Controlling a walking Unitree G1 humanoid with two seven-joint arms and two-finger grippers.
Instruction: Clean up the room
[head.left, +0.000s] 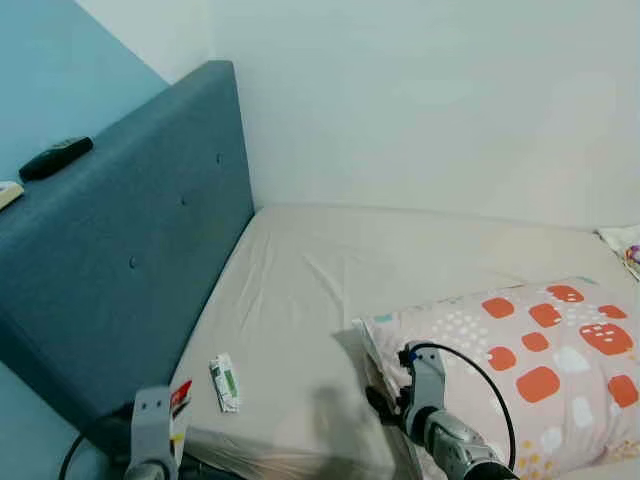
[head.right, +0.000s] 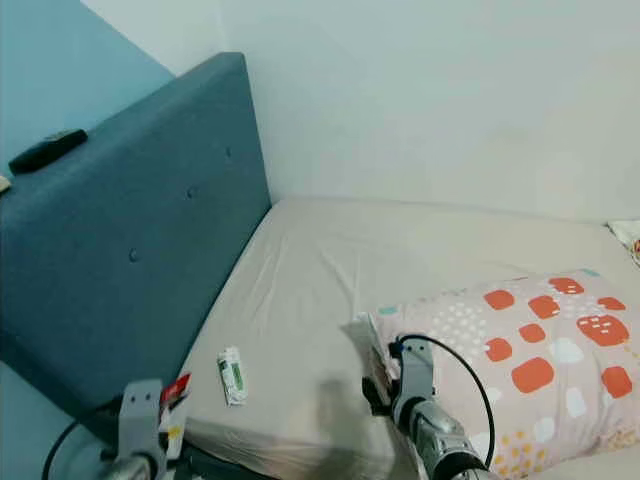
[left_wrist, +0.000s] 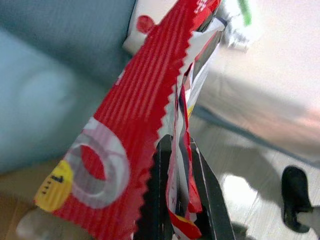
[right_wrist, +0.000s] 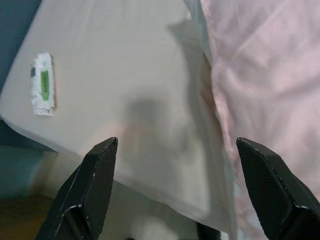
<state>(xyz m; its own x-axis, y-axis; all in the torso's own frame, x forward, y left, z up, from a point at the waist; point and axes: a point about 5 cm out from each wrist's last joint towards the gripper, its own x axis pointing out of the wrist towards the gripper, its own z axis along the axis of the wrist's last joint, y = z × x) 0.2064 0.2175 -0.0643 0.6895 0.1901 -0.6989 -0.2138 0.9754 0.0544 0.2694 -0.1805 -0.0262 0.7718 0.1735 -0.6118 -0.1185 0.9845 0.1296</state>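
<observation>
A red snack wrapper (left_wrist: 125, 130) with white and yellow print is pinched between the fingers of my left gripper (left_wrist: 177, 195), which is low at the bed's near left corner (head.left: 165, 425). A small white and green packet (head.left: 225, 382) lies on the beige sheet (head.left: 330, 300) just right of that gripper; it also appears as the packet (right_wrist: 42, 83) in the right wrist view. My right gripper (right_wrist: 177, 195) hangs open over the sheet's front edge, beside the pillow (head.left: 530, 360) with orange patches.
A blue padded headboard (head.left: 130, 230) runs along the bed's left side, with a black remote (head.left: 55, 157) on its top ledge. White wall stands behind the bed. Some patterned items (head.left: 625, 245) lie at the far right edge. Floor and a dark object (left_wrist: 296, 197) lie below.
</observation>
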